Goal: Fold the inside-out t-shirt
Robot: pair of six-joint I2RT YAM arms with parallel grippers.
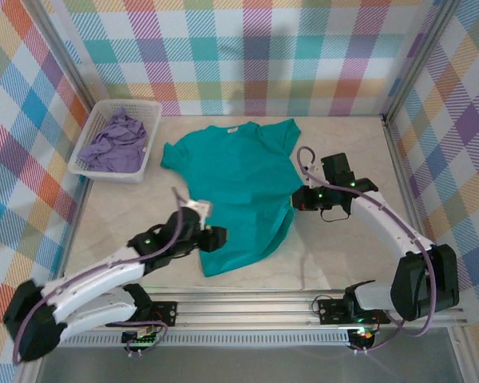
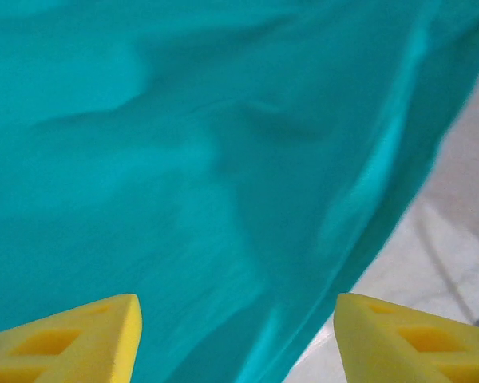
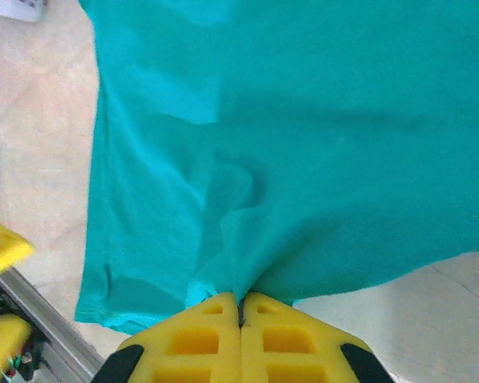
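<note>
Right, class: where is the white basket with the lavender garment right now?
In the top external view, the white basket sits at the far-left corner of the table, just left of the teal t-shirt and its nearest sleeve.

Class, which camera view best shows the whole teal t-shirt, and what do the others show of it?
Top external: the t-shirt lies spread out, neck, sleeves and hem visible. Left wrist: close wrinkled fabric and one edge. Right wrist: fabric bunched in the shut right gripper.
</note>
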